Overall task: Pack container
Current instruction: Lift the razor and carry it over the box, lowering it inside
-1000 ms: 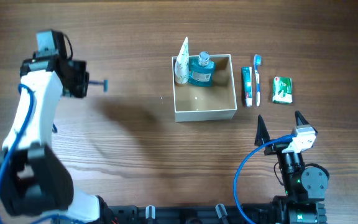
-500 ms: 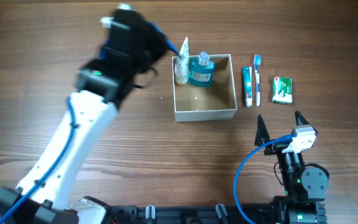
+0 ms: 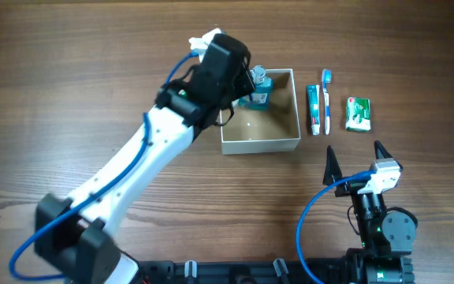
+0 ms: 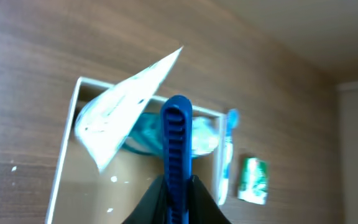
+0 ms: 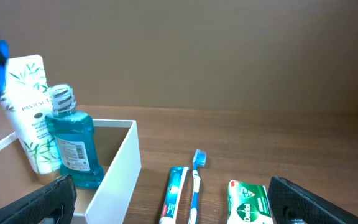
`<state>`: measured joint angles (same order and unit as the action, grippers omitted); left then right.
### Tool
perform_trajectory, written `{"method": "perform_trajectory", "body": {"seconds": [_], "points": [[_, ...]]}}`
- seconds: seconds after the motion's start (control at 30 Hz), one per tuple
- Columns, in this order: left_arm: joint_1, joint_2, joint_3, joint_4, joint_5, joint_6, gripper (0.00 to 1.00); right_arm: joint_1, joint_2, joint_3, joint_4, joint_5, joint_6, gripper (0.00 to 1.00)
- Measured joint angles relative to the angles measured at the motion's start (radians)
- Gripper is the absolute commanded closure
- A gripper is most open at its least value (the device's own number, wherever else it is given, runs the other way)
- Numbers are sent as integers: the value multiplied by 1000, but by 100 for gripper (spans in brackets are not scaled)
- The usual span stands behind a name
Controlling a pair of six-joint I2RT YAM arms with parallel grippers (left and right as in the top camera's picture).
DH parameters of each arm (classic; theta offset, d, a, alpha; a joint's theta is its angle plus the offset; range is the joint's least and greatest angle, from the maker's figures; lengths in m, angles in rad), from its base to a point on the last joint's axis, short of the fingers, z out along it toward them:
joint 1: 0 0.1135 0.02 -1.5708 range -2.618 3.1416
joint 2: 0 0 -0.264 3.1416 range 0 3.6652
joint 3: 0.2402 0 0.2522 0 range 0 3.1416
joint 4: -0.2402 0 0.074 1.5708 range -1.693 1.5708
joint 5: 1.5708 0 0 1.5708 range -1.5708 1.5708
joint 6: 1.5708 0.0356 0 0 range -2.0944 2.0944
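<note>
- Container (image 3: 260, 144) sat on the bench (image 3: 93, 47) right of centre, open top up. White tube (image 4: 120, 109) and blue mouthwash bottle (image 3: 260, 95) stood in its far-left corner, so the near and right parts of its floor were free for more items.
- Left arm (image 3: 152, 146) reached across from the near left, wrist over the container's far-left corner.
- Left jaws were clenched on a blue ridged stick (image 4: 176, 137), which pointed out ahead of them above the box. We judged that a carry pose for dropping it in beside the tube.
- We couldn't tell what the stick was; only its ridged edge showed.
- Right jaws stood released and wide, holding nothing, parked at the near right.
- Toothpaste (image 3: 314, 110), toothbrush (image 3: 326, 99) and green packet (image 3: 358, 113) lay in a row on the bench right of the container, just far of the right jaws. We read that arm as waiting its turn on those three.
- Versus a second earlier: left arm had been at the far left of the bench, stick well apart from the box. Half a second earlier it was mid-swing, just left of the box wall. At this moment it stood over the box.
- Tube had been in plain overhead view before; this time the arm covered it there.
- Right arm, box contents and the three loose items hadn't moved.
</note>
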<state>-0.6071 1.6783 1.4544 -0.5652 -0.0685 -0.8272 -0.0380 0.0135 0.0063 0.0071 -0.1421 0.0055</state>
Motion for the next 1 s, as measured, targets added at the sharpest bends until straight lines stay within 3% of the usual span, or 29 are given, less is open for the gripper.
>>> {"method": "perform_trajectory", "body": {"seconds": [0.2,0.4,0.67,0.8,1.0], "points": [[-2,95,0,-11,42,0,89,0,0,0,0,0,0,0],[-10,98,0,-15,63,0,77,0,0,0,0,0,0,0],[-14,98,0,-37,67,0,74,0,0,0,0,0,0,0],[-14,98,0,-37,67,1,63,0,0,0,0,0,0,0],[-14,98,0,2,69,3,36,0,0,0,0,0,0,0]]}}
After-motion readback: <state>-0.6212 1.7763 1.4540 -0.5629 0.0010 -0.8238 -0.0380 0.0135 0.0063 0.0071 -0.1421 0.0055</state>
